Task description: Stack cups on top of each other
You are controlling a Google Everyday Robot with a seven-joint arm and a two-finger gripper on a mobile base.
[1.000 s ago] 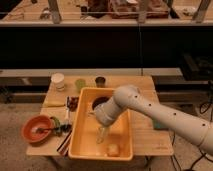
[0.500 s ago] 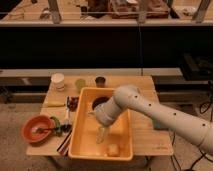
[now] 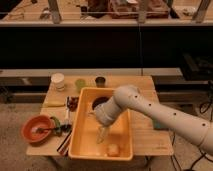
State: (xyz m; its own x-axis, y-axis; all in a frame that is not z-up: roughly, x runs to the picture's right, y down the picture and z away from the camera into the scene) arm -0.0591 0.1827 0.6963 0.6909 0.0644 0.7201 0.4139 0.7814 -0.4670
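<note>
**One high view, tilted down at the table**

A single camera sits above and well back from the gripper (image 3: 102, 134), looking steeply down. The gripper hangs inside the yellow tub (image 3: 80, 142), low and central in frame. The whole table (image 3: 142, 137) shows around it. The arm (image 3: 165, 117) enters from the lower right, and dark shelving (image 3: 100, 45) lies beyond.

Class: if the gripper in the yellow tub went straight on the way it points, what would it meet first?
The gripper points down inside the yellow tub; it would probably meet the clear, glass-like object just below its open fingers first, though depth is unclear.
</note>
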